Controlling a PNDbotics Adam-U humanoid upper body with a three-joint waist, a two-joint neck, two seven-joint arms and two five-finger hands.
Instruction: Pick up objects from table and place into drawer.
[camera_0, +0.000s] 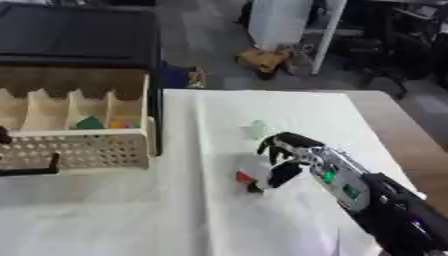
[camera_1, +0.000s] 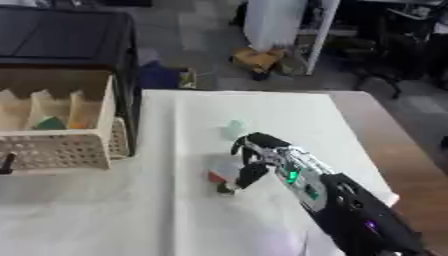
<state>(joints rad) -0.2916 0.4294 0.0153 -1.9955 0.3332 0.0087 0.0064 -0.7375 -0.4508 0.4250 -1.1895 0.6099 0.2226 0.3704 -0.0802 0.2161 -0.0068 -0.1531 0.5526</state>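
Right hand (camera_0: 284, 160) was over mid-table w/ fingers curled down round a small red-and-white object (camera_0: 248, 176); contact unclear. Pale green piece (camera_0: 255, 129) lay just beyond. Best to close fully before lifting, then carry left to the drawer (camera_0: 83, 147) at table's left edge.

The right hand (camera_0: 282, 155) is made up of black fingers on a silver wrist section lit by small green lights — behind it, the forearm is cased in black.
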